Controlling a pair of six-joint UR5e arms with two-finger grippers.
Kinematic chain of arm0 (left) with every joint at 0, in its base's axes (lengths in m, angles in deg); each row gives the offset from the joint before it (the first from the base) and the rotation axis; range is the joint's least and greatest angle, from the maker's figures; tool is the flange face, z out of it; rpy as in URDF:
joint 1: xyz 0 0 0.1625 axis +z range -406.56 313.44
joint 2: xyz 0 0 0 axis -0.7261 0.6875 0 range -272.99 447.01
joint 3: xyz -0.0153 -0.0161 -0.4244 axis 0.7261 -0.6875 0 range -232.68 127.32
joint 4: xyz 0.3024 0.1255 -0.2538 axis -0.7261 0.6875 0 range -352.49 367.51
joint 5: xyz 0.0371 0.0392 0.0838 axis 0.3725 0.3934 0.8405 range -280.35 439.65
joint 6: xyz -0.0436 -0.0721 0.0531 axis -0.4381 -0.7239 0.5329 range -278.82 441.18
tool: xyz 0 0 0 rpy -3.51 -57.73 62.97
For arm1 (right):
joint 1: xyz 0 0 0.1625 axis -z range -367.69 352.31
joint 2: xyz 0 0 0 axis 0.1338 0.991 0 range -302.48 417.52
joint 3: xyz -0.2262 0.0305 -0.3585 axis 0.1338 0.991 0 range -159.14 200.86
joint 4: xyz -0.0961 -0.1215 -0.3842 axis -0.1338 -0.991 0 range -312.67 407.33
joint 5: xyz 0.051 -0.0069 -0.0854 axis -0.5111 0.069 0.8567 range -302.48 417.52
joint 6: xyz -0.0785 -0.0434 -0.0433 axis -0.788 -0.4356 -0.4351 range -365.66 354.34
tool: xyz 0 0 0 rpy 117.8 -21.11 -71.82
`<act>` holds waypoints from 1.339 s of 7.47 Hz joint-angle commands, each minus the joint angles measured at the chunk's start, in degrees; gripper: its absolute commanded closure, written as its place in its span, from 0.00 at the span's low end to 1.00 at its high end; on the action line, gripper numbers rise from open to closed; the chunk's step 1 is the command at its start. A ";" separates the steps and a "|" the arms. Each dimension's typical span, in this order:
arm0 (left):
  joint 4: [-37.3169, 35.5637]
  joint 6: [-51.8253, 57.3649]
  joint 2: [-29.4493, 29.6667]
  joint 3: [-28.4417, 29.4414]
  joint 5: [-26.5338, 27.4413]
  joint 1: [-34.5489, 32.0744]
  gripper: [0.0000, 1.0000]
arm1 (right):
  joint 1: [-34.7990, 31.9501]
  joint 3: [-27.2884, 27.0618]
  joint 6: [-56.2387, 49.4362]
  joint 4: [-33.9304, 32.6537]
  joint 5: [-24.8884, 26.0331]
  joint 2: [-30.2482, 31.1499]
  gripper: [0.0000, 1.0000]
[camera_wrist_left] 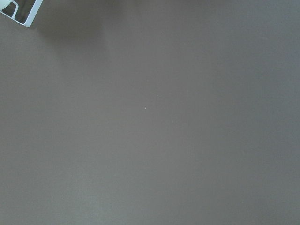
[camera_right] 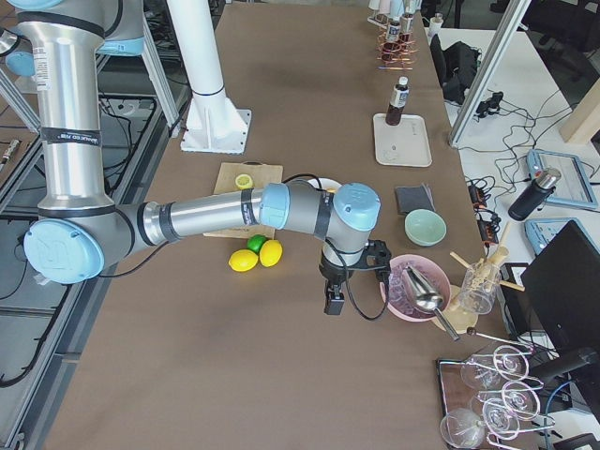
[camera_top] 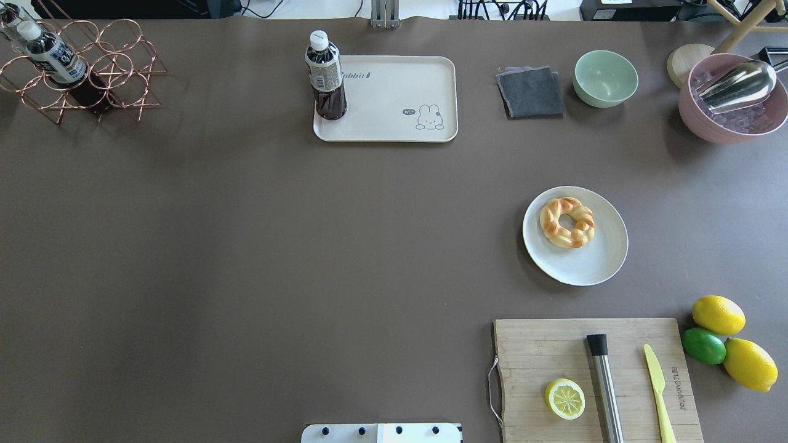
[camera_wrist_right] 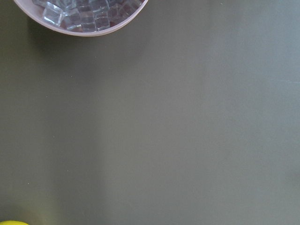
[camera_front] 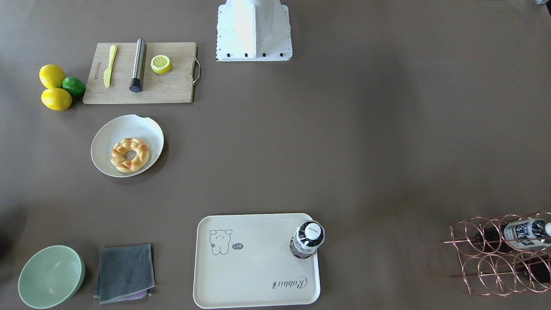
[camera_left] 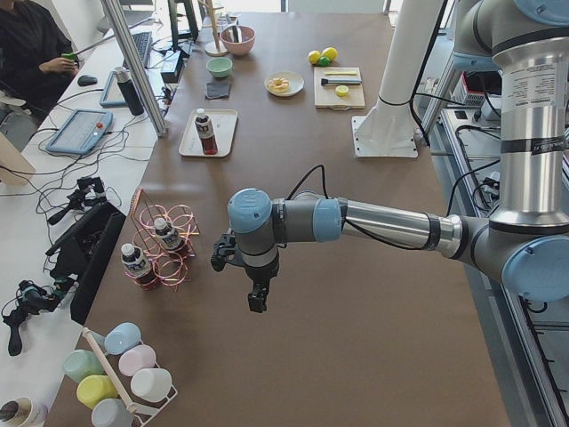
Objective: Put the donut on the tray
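Observation:
The golden braided donut (camera_front: pixel 130 154) lies in a white round bowl (camera_front: pixel 144 127); it also shows in the overhead view (camera_top: pixel 567 222). The cream tray (camera_front: pixel 258 262) with the bear drawing lies apart from it, at the table's far side in the overhead view (camera_top: pixel 394 101). A dark bottle (camera_top: pixel 325 77) stands upright on one corner of the tray. My left gripper (camera_left: pixel 256 302) shows only in the exterior left view, hanging over bare table far from both. My right gripper (camera_right: pixel 333 305) shows only in the exterior right view, near the lemons. I cannot tell whether either is open or shut.
A wooden cutting board (camera_top: pixel 542 357) holds a lemon half (camera_top: pixel 565 399), a steel tube and a yellow knife. Two lemons and a lime (camera_top: pixel 703 345) lie beside it. A green bowl (camera_top: pixel 606 78), a grey cloth (camera_top: pixel 530 92), a pink ice bowl (camera_top: pixel 732 98) and a copper bottle rack (camera_top: pixel 74 74) stand along the far edge.

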 commanded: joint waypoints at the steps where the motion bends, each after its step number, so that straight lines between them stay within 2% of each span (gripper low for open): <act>1: 0.17 -0.07 0.16 -0.40 -0.26 0.00 0.02 | 0.03 0.33 0.02 0.15 -0.15 0.25 0.00; 6: 0.09 -0.24 0.16 -0.06 -0.09 -0.35 0.02 | 0.73 0.69 0.20 0.76 -0.50 -1.49 0.00; 8: 0.09 -0.07 0.07 -0.40 -0.09 -3.94 0.02 | 1.44 0.86 5.44 1.02 -0.68 -2.73 0.00; 10: 0.09 -0.07 0.16 0.03 0.09 -5.01 0.02 | 2.31 0.76 5.04 1.11 -0.94 -2.21 0.00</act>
